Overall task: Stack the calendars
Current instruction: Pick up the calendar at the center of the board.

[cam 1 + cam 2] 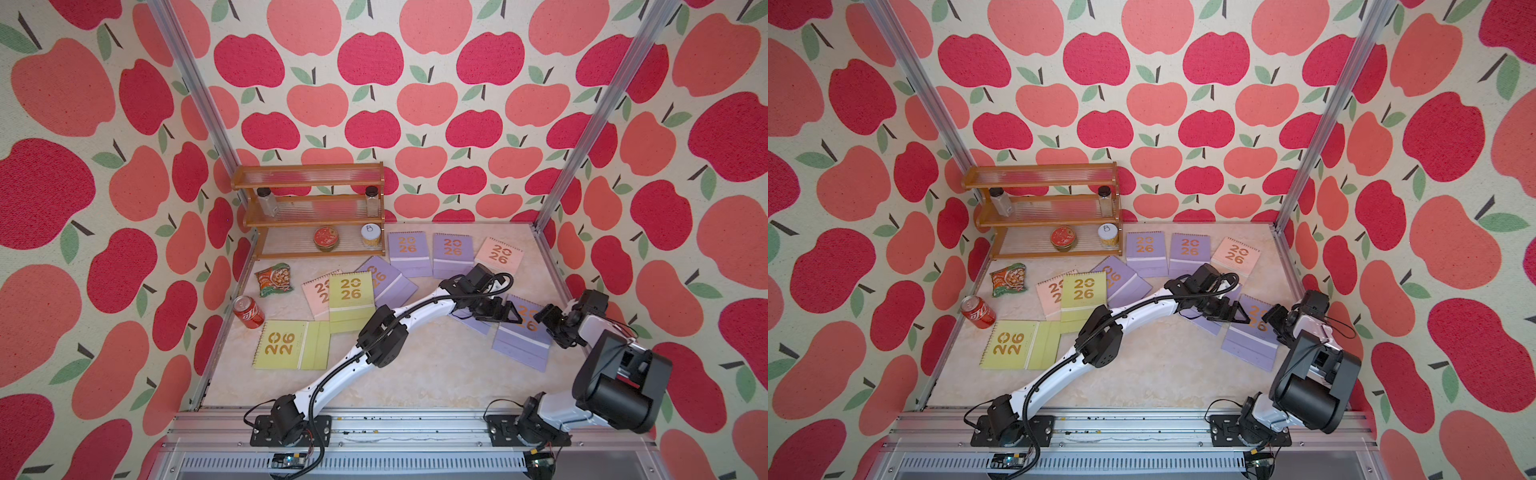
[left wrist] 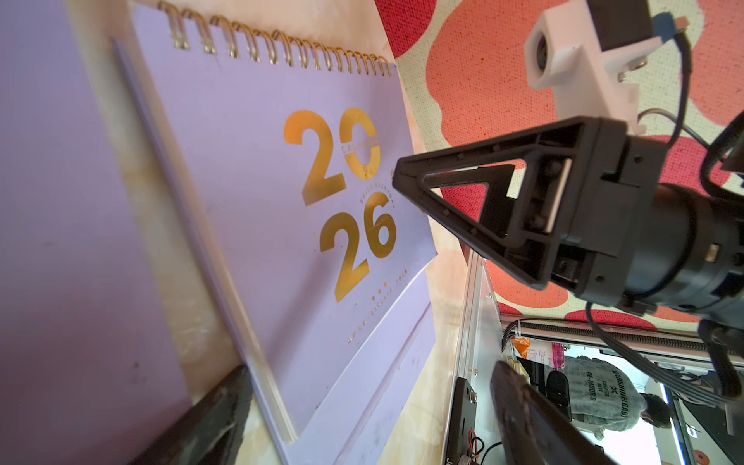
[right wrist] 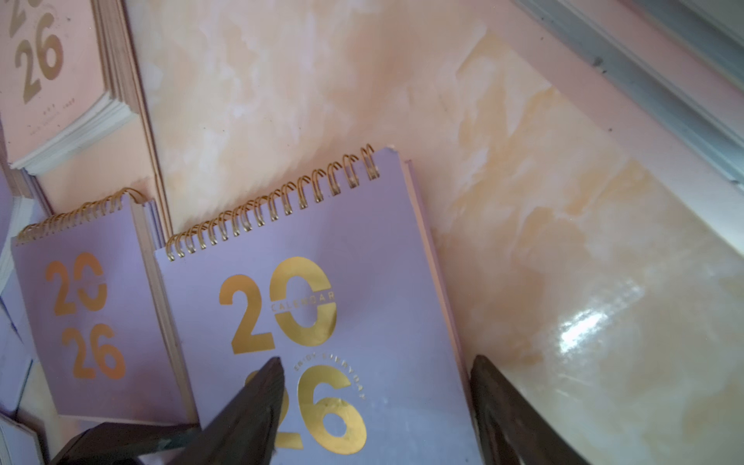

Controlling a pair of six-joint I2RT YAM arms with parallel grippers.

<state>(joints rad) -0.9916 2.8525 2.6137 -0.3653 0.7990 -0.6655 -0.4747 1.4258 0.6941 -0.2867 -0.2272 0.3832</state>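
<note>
We find the lilac spiral-bound calendar (image 3: 322,282) with gold 2026 numerals lying flat at the right of the marbled beige tabletop (image 1: 415,374). The right gripper (image 3: 376,360) stands released, astride its edge. The left gripper (image 1: 513,315), spread wide, hovers just beside it.

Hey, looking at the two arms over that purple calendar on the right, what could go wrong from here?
The left gripper and right gripper sit very close over the same lilac calendar, so they could bump. The right jaws straddle its side edge, one finger over the cover, one over the table, so closing may catch only loose pages or shove it into the neighbouring lilac calendar.
</note>
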